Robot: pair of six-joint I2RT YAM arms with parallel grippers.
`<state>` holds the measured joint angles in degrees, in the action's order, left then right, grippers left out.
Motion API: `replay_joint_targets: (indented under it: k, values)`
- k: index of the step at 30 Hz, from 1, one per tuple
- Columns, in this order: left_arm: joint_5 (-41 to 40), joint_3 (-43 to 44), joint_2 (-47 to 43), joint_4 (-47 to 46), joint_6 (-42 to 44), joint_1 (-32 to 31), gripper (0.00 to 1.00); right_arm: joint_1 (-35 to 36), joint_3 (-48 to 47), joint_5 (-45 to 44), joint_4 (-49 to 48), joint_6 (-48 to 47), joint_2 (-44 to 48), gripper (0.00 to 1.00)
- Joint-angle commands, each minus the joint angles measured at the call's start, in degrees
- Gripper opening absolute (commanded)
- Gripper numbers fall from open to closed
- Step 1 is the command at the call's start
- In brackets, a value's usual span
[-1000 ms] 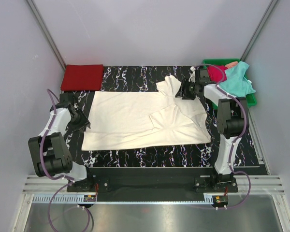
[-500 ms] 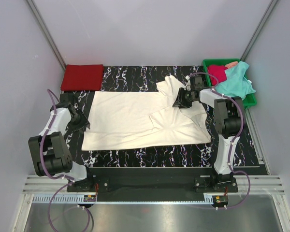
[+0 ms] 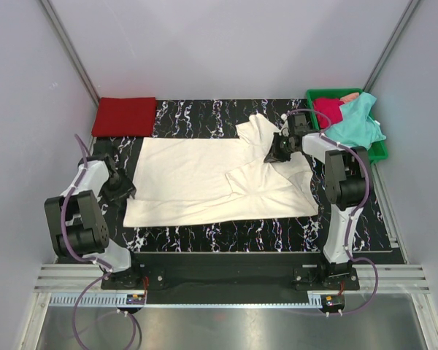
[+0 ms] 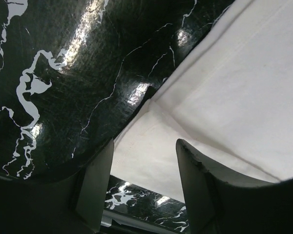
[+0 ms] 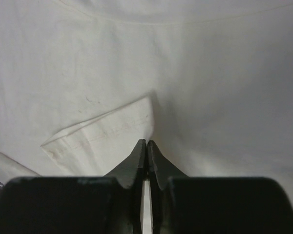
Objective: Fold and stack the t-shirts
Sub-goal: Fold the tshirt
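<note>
A large cream-white t-shirt (image 3: 197, 175) lies spread on the black marbled mat, its right side folded over. My left gripper (image 3: 123, 191) is open at the shirt's near left corner. In the left wrist view (image 4: 144, 163) that corner (image 4: 151, 146) lies between the fingers. My right gripper (image 3: 273, 152) sits on the edge of the shirt's folded-over near sleeve. In the right wrist view (image 5: 146, 142) its jaws are shut, pinching a fold of the cream cloth (image 5: 210, 73). A folded red t-shirt (image 3: 124, 116) lies at the far left. A teal t-shirt (image 3: 358, 124) and a crimson one (image 3: 326, 109) lie in the tray.
A green plastic tray (image 3: 380, 152) stands at the far right corner, with the teal shirt hanging over its edge. The black marbled mat (image 3: 226, 233) shows as a bare strip along the near edge. Grey walls close in on the left, back and right.
My right gripper has shifted slightly over the cream shirt to its folded-over near sleeve. My left arm has shifted slightly at the shirt's left corner.
</note>
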<state>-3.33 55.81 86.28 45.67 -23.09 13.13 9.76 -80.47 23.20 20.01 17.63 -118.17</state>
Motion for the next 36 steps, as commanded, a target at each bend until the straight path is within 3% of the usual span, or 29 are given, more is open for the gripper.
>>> replay_joint_targets:
  k: [1,14,24,27,31,36]
  values:
    - [-2.91,2.46,2.57,1.08,1.56,-0.03,0.59,0.79,-2.94,-0.17,1.35,0.91,5.75,0.08]
    - [-2.38,3.95,7.41,0.47,1.12,-0.29,0.52,1.75,-1.1,2.11,1.61,2.41,11.2,0.06]
    - [-2.38,2.63,-0.06,-1.54,-0.46,-0.82,0.56,2.28,-0.13,3.43,1.96,2.5,12.44,0.06]
    - [-0.89,3.51,3.26,-1.99,-0.2,-0.82,0.59,2.19,-0.13,3.34,1.96,2.41,12.35,0.06]
    - [-0.1,4.83,7.84,-1.55,0.24,-1.17,0.52,2.19,0.31,3.43,2.05,2.32,12.35,0.06]
    - [0.26,5.36,9.87,-1.99,0.5,-1.26,0.5,2.28,1.19,3.78,1.44,2.67,12.53,0.06]
